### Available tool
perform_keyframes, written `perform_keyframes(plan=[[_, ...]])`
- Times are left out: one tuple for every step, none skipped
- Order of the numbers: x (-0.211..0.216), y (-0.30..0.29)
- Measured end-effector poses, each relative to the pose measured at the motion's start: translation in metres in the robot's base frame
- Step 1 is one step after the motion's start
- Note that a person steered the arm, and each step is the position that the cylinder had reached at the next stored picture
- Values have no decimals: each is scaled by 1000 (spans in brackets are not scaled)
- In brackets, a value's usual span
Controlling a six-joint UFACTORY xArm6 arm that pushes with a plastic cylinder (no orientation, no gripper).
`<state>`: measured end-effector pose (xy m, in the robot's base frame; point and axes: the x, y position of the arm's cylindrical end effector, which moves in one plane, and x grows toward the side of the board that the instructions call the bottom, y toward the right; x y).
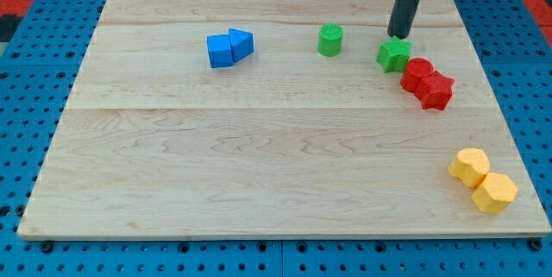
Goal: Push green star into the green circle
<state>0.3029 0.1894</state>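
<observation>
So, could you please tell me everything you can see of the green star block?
The green star is a small, chunky, bright green block with short blunt points, looking like matte plastic. It lies flat on the wooden board, near the view's upper right. My tip sits right at its top edge, apparently touching it. A red block sits close against its lower right side; actual contact is unclear. The green circle stands apart to its left.

One camera looks down from high up at the front, showing the whole tabletop (259, 165) from fairly near.
</observation>
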Motion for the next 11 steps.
perform_keyframes(plan=[[1, 21], [5, 21], [17, 21], [22, 22], [46, 24], [46, 24], [45, 10], [45, -10], [45, -24], [45, -29], [45, -29]])
